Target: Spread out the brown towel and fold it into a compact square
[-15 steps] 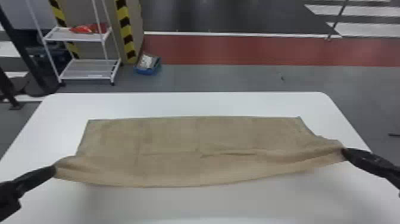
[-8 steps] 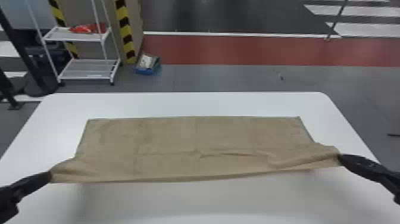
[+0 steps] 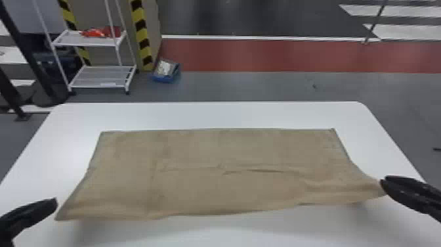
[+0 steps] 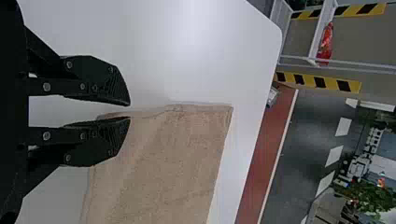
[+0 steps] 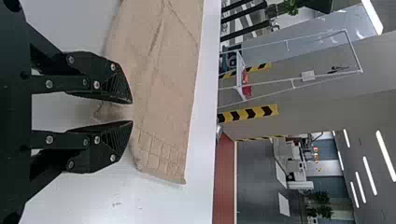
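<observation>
From the robot's head, I look forward and down over a white, round-cornered table (image 3: 213,115) and a brown rectangular cloth towel (image 3: 210,147) to the room beyond. My left and right wrist cameras, their views turned sideways, look from lower and closer, past the table's far edge, from opposite ends of the towel. All three share the towel, the long red floor strip (image 3: 262,56) and the white metal shelf rack (image 3: 98,77).

The left gripper (image 3: 54,203) and right gripper (image 3: 384,180) are well apart, each with its fingers slightly parted
</observation>
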### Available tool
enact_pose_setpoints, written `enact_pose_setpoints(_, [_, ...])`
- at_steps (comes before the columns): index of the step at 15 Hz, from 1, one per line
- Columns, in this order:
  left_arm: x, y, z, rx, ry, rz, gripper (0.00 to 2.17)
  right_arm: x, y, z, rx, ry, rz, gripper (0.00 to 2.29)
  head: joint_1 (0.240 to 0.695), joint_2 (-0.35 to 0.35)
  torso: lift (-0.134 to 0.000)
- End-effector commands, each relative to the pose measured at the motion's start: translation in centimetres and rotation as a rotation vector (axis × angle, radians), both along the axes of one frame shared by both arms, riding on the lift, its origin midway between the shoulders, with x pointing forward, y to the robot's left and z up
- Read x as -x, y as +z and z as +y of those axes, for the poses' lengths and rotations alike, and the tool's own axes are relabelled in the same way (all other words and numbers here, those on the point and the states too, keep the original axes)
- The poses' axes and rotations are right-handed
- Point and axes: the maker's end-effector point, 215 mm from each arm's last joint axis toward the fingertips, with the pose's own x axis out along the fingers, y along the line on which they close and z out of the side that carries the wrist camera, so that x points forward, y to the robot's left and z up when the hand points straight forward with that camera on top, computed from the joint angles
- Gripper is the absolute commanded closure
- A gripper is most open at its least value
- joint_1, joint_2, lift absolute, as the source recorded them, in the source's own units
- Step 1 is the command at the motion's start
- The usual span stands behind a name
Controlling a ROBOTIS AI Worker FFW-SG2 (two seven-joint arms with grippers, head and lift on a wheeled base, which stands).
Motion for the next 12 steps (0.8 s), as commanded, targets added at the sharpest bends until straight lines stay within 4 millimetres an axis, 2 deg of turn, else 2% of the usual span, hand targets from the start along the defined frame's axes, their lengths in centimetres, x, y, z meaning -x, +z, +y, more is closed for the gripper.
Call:
enact_pose_setpoints(1, [0.2,-0.2,1.6,0.004,0.025,-0.027,0.07,0.4,-0.1,-0.4,0.019,-0.001,-0.012,0.06,0.695,-0.023,-0.120])
enact_pose_setpoints(5, [-3.1,0.1,4.8,-0.053,-0.007,-0.256,0.07,0.4,0.1,-1.3,0.088,0.014,-0.084,0.06,0.695,0.001,-0.120])
enact_pose_setpoints(8, [-3.8,1.5,4.2,-0.120,-0.132,-0.468,0.21,0.3,-1.2,-1.6,0.114,0.023,-0.092,0.08,0.695,0.018,-0.120])
enact_pose_setpoints(9, [-3.5,1.1,3.9,-0.141,-0.166,-0.482,0.22,0.4,-1.4,-1.8,0.122,0.025,-0.089,0.10,0.695,0.015,-0.120])
enact_pose_setpoints(12, [-1.9,-2.6,3.2,-0.148,-0.270,-0.383,0.27,0.4,-1.1,-1.8,0.193,0.056,-0.157,0.15,0.695,0.006,-0.120])
